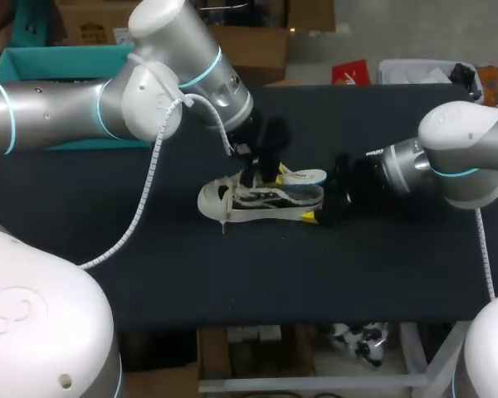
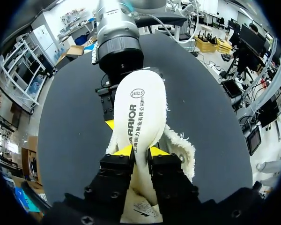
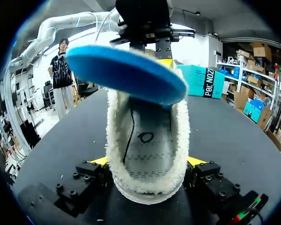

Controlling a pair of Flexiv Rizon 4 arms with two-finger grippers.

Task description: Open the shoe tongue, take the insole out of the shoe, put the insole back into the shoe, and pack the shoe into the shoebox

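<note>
Within left end effector (image 2: pixel 140 153): insole (image 2: pixel 141 105) (above shoe (image 2: pixel 180 149))

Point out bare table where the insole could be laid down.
Bare: the wide strip of table between the shoe and the near edge, and the back stretch behind the right arm. Crowded: the middle, where the left gripper pinches the insole and the right gripper clamps the shoe's heel.

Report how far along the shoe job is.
Done: the shoe looks opened up. In hand: the left end effector pinches the insole, its heel end raised above the shoe, which the right end effector clamps at the heel. Going out or back in, I cannot tell. Left: seat the insole, pack the shoe into the box.
</note>
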